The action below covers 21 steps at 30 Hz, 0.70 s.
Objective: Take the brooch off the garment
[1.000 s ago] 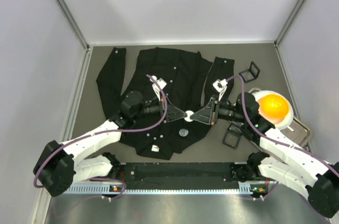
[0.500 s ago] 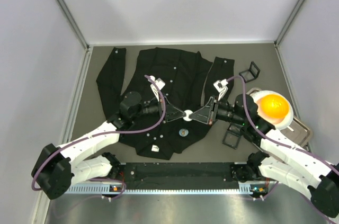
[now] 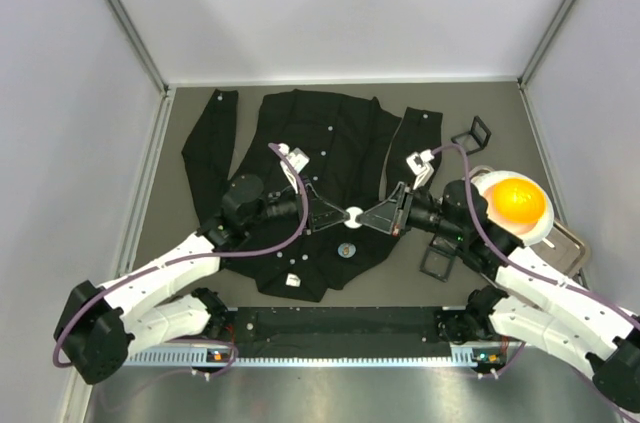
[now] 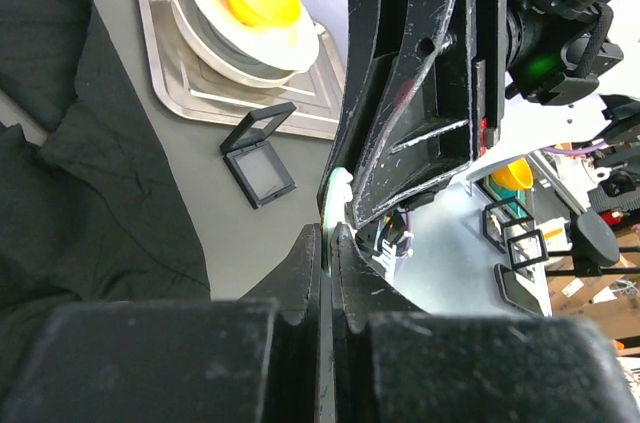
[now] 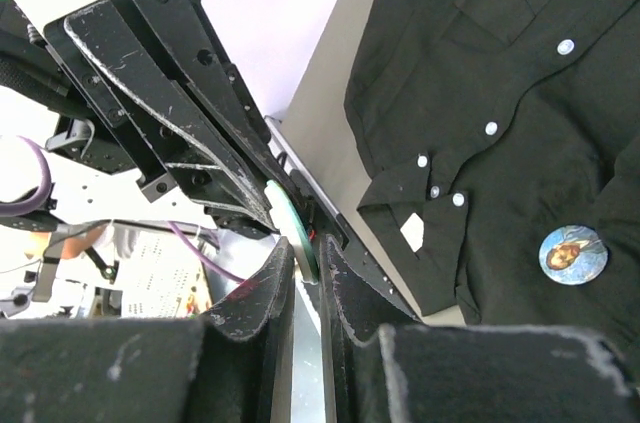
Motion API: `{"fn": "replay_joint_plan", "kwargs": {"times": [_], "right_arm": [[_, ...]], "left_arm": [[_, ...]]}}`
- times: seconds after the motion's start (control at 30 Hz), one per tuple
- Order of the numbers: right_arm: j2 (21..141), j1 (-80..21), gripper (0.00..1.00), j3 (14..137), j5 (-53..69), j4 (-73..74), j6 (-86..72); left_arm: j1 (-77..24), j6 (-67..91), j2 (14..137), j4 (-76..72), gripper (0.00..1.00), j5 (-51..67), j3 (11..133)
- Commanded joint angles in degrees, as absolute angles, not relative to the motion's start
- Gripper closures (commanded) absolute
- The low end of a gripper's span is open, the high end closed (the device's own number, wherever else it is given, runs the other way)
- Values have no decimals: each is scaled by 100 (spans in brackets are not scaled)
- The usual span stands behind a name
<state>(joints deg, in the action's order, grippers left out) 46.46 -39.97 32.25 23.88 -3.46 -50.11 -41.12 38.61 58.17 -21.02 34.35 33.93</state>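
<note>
The black garment lies flat on the table, buttons and white tag showing. A round blue picture brooch sits on its lower front, also seen in the right wrist view. My left gripper and right gripper meet tip to tip above the shirt. Both are shut on one thin white-and-green disc. The disc shows edge-on between the left fingers and between the right fingers. The garment also shows in the left wrist view and the right wrist view.
An orange bowl sits on a white plate on a metal tray at the right. Two small open black boxes lie on the table to the right of the shirt. Walls close in on both sides.
The left arm's wrist has shifted slightly left and down. Both grippers stay shut on the disc at nearly the same spot.
</note>
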Motion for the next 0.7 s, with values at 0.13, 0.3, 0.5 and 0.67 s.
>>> {"fn": "replay_joint_plan", "kwargs": {"times": [0.13, 0.3, 0.5, 0.67], "right_arm": [[4237, -3964, 100, 2971, 1125, 70, -5440], [3868, -3964, 87, 2944, 1204, 88, -5055], [3700, -3973, 59, 3260, 1897, 755, -2948], [3937, -4787, 59, 3568, 829, 905, -1681]], "left_arm": [[-4148, 3806, 5432, -2453, 100, 3551, 3577], [-4148, 4147, 5598, -1847, 100, 2998, 3743], [-4078, 4718, 6011, -125, 100, 2382, 4201], [-4025, 5326, 6371, 493, 100, 2696, 4429]]}}
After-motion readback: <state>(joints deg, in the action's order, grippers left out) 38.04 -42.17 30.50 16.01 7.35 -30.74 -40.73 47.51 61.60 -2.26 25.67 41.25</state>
